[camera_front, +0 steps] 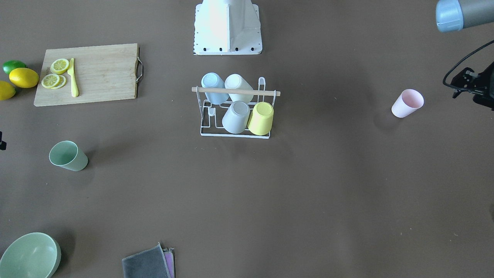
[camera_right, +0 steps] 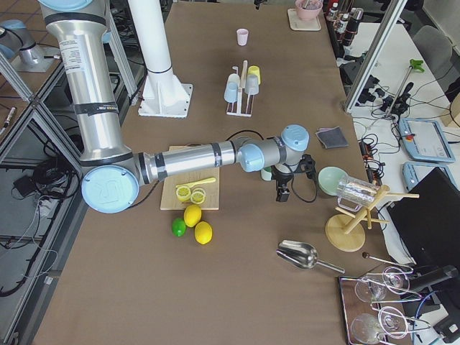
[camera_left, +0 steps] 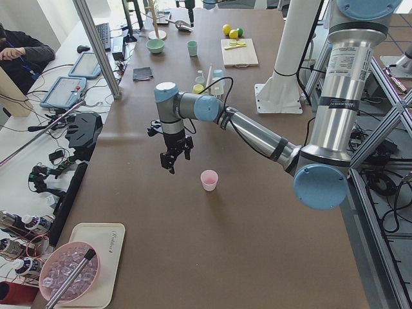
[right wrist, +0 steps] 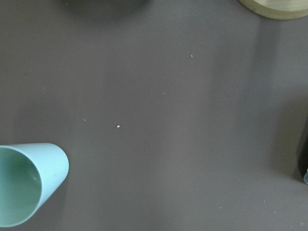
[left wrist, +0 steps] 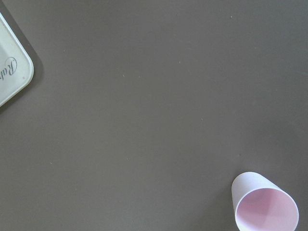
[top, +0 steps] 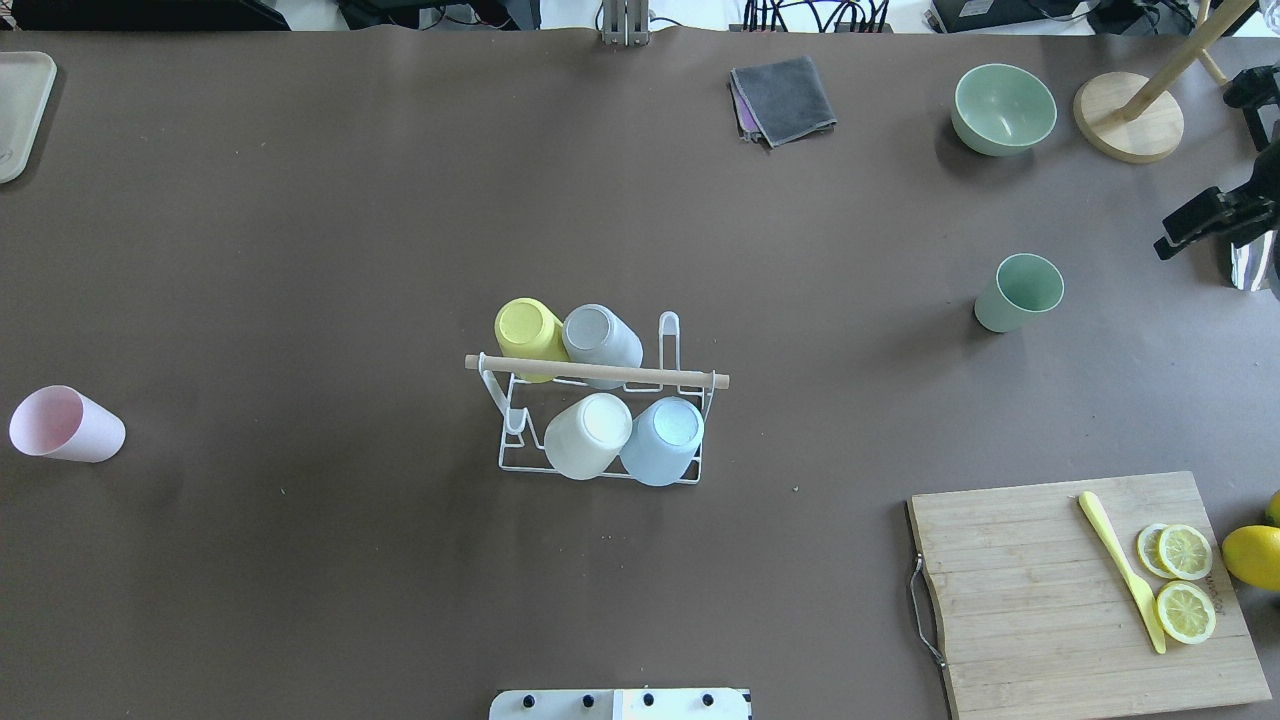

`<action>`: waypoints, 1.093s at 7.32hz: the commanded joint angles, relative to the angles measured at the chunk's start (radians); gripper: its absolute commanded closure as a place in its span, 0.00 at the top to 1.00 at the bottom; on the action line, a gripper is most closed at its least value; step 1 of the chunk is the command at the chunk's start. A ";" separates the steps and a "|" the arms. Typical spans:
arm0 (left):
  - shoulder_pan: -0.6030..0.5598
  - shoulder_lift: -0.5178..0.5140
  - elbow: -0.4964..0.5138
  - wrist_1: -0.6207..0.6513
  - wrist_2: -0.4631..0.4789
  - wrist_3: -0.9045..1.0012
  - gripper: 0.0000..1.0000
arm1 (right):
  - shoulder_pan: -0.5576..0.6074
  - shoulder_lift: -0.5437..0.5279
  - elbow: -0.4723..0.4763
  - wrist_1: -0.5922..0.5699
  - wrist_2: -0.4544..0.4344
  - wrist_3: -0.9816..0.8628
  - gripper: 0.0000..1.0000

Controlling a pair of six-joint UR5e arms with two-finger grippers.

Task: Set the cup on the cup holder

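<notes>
The cup holder, a white wire rack with a wooden rod, stands mid-table and carries yellow, grey, white and blue cups upside down on its pegs. A pink cup stands upright near the table's left end. My left gripper hangs above the table beside it, apart from it; it is open. A green cup stands upright on the other side. My right gripper hovers near that cup, and its fingers are open.
A cutting board holds lemon slices and a yellow knife, with lemons beside it. A green bowl, a folded grey cloth, a wooden stand and a tray lie along the edges.
</notes>
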 commanded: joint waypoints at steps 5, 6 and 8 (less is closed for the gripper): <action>0.263 -0.173 0.050 0.370 0.242 0.130 0.98 | -0.153 0.268 -0.074 -0.246 -0.053 -0.079 1.00; 0.337 -0.176 0.065 0.381 0.245 0.130 0.98 | -0.152 0.347 -0.149 -0.357 -0.069 -0.181 1.00; 0.442 -0.186 0.091 0.427 0.314 0.139 0.98 | -0.167 0.472 -0.271 -0.536 -0.128 -0.306 1.00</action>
